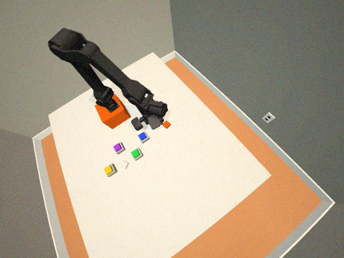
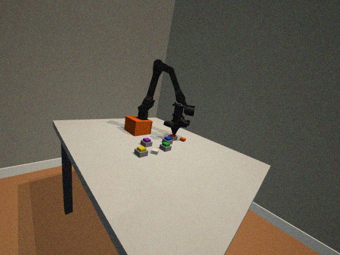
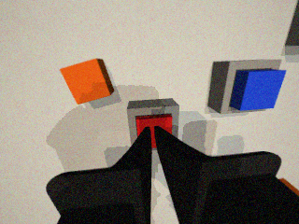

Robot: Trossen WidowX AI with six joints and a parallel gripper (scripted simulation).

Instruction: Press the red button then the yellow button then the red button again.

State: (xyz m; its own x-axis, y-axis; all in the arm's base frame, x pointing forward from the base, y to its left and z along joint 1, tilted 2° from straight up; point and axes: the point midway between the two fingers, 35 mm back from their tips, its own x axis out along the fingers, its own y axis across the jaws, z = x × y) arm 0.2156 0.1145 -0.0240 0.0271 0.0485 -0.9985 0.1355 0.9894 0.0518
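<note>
Closed, empty hand (image 3: 152, 132) with fingertips on the red button (image 3: 161, 123).

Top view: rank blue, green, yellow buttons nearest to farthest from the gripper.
1. Blue button, just below the gripper, which is shut and holds nothing.
2. Green button, farther down, mid-cluster.
3. Yellow button, far lower-left end of the cluster.
</note>
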